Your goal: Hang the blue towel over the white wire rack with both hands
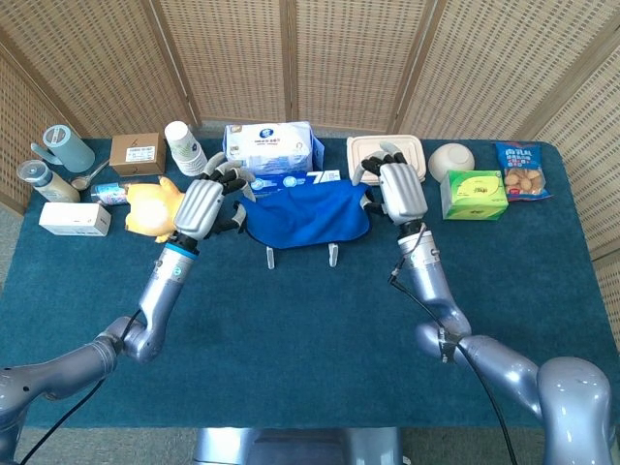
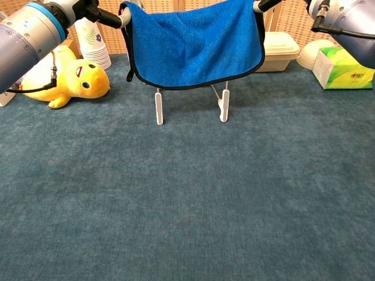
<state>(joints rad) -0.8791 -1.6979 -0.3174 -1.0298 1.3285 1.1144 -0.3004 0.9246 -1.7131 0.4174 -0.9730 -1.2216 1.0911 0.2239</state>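
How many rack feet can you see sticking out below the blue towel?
2: the left foot and the right foot of the white wire rack, both standing on the table under the blue towel. Rear feet may be hidden.

Head cam: high, looks steeply down and fwd over the whole table [image 1: 291, 320], far edge and wicker screen [image 1: 320, 58] at top, both arms reaching in from the bottom. Wide, not close. Chest cam: lower, but well above the tabletop, looks down and fwd, much closer; cloth fills the lower frame, arms cut off at top corners. Overlap: blue towel [image 1: 308, 215] [image 2: 193, 44] on white wire rack [image 1: 301, 256] [image 2: 191, 104], yellow plush [image 1: 153, 208] [image 2: 67, 81], green box [image 1: 474, 194] [image 2: 343, 68].
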